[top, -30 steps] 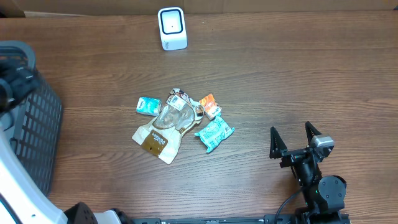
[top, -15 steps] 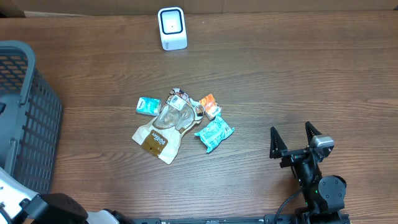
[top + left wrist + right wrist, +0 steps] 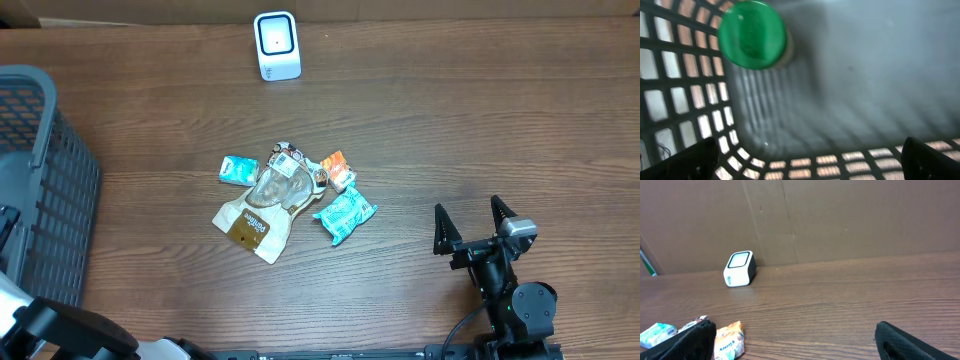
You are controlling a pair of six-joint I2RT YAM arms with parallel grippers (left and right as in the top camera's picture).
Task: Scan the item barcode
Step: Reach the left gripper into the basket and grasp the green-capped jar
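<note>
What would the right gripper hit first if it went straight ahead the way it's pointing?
Probably the cardboard wall behind the table; ahead of the right gripper the wood looks free until then. The scanner and the snack packets sit left of that line.

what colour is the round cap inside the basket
Green; the cap shows best in the left wrist view.

A dark grey lattice basket (image 3: 60,200) stands at the left end of the wooden table (image 3: 480,130) (a round green lid (image 3: 752,34) shows blurred inside it), with a brown cardboard wall (image 3: 840,220) behind.
</note>
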